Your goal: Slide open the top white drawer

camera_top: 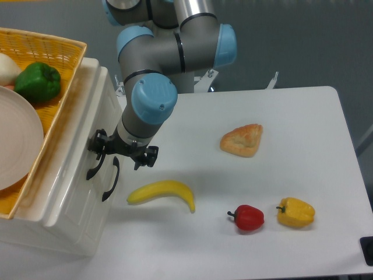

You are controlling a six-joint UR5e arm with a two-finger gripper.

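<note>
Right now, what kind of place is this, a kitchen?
Probably a robot lab, not a kitchen: a robot arm stands at a bare white table, with what look like toy foods, such as the banana, laid out.

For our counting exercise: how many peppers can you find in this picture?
3. A green pepper lies in the yellow wicker basket on the cabinet; a red pepper and a yellow pepper sit side by side on the table. The basket may hide more.
</note>
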